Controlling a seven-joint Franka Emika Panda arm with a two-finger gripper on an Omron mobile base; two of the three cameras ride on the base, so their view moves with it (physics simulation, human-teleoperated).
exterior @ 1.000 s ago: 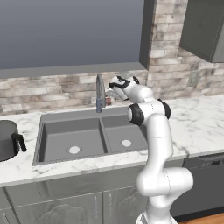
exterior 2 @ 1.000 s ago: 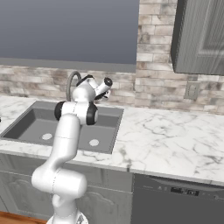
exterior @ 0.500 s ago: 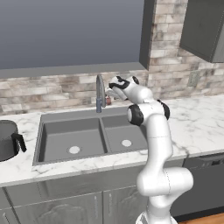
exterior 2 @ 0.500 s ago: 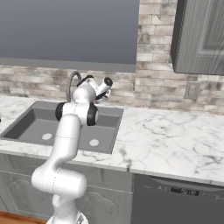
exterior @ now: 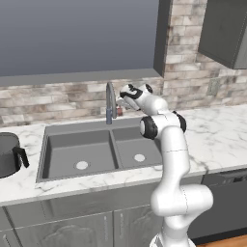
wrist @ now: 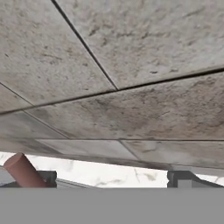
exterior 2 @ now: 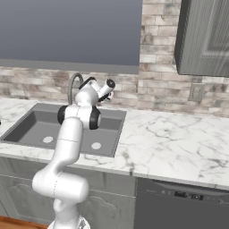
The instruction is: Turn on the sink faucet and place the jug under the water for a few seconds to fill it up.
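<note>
- Compared with the frames from one second and half a second before, the scene was almost unchanged: the arm had shifted slightly, while the base and objects held the same positions in both base views
- The gripper (exterior: 119,103) remained raised behind the sink (exterior: 62,152), just beside the base of the sink faucet (exterior: 110,102), with the hand pointed toward the brick backsplash (exterior: 58,99)
- The jaws stood fully apart and held nothing; in the hand view the two dark fingertips (wrist: 180,178) sat wide apart at the lower edge
- The reddish-brown lever (wrist: 24,171) appeared in the hand view next to the left fingertip; contact could not be determined
- No stream showed at the spout in either base view
- The jug (exterior: 8,155) stood upright on the marble counter (exterior: 217,135) to the left of the sink, well apart from the gripper, its black handle facing the basin
- Both basins lay open with a pale drain (exterior: 82,165) visible in each
- In the right base view the faucet (exterior 2: 73,86) curved up just left of the hand, partly hidden by the arm's upper links
- A wall cabinet (exterior 2: 205,38) hung above the counter to the right, and a wall outlet (exterior 2: 195,92) sat below it on the brick
</note>
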